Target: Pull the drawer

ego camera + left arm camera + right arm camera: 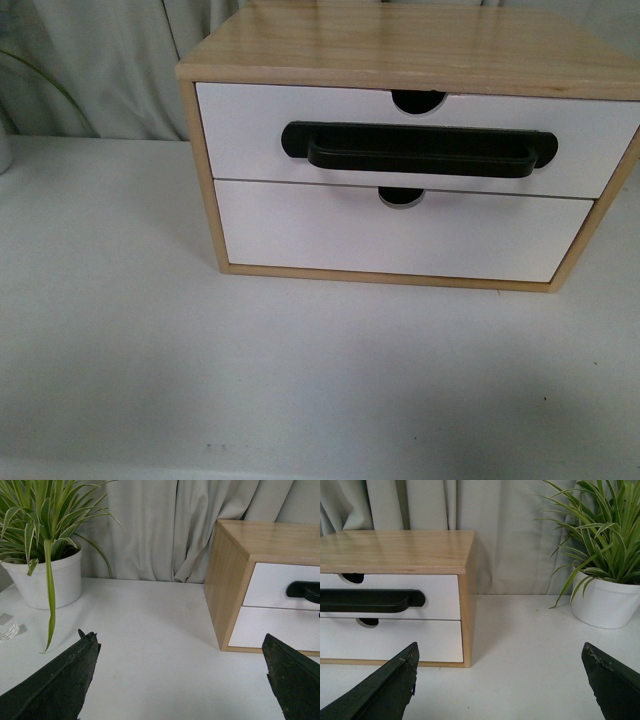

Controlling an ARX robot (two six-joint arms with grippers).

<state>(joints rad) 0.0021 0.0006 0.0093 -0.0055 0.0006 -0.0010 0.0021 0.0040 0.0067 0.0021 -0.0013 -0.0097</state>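
A small wooden cabinet (420, 45) stands on the white table. Its upper drawer (240, 135) has a white front, a long black bar handle (420, 150) and a semicircular notch (418, 101) in its top edge; it sits flush with the cabinet. Neither arm shows in the front view. My left gripper (180, 645) is open over bare table, to the left of the cabinet (227, 580), with the handle's end (304, 590) in sight. My right gripper (500, 652) is open near the cabinet's right front corner (466, 625), short of the handle (370, 600).
The lower drawer (300, 235) has a plain white front with a notch and no handle. A potted spider plant (42, 575) stands left of the cabinet, another (605, 600) to its right. Grey curtains (160, 525) hang behind. The white tabletop (300, 370) spreads in front.
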